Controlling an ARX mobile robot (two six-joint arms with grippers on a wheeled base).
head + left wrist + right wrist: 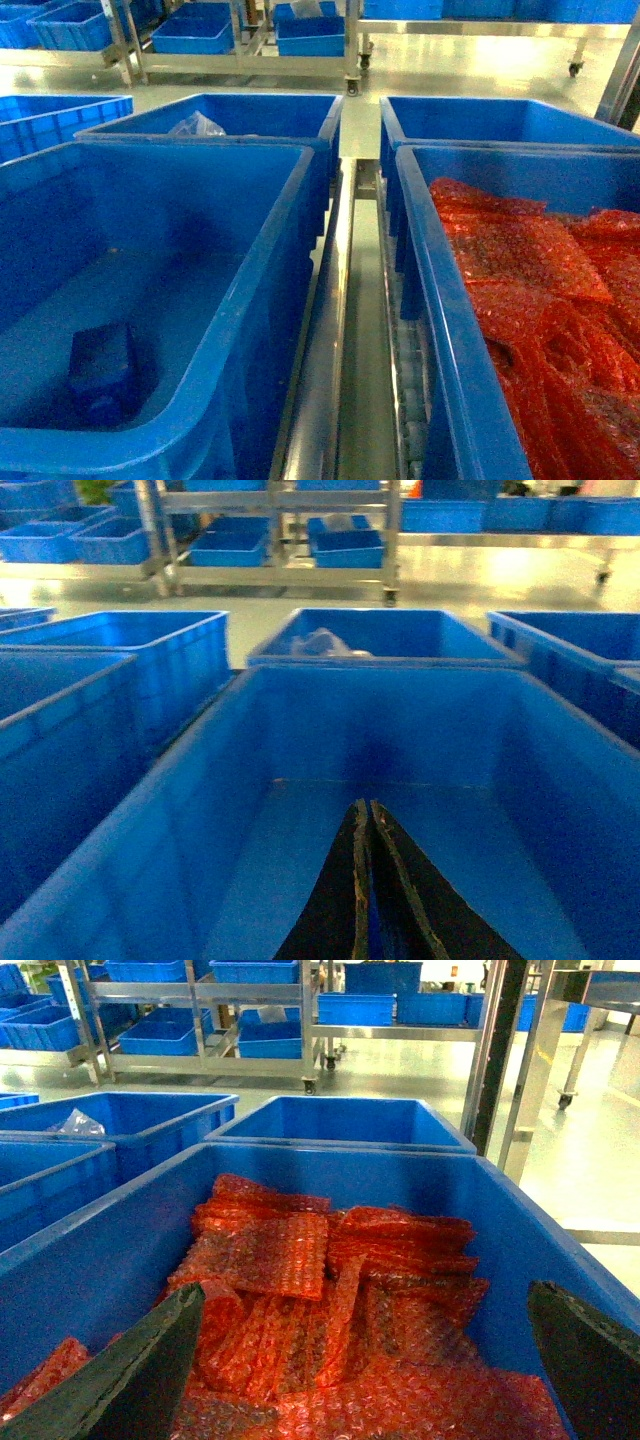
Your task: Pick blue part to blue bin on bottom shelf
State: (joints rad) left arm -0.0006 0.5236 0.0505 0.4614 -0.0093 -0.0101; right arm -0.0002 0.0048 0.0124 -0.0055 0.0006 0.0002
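Looking into the blue bin [270, 290] from the head view, I see the blue part [103, 380] lying on its floor near the front. My left gripper [366, 880] hangs over that bin with its jaws pressed together on nothing; my right gripper [365, 1360] is spread wide above the red bags [330, 1310]. I judge the block rigid, light and smooth-sided; I would pinch it across two opposite flat faces.
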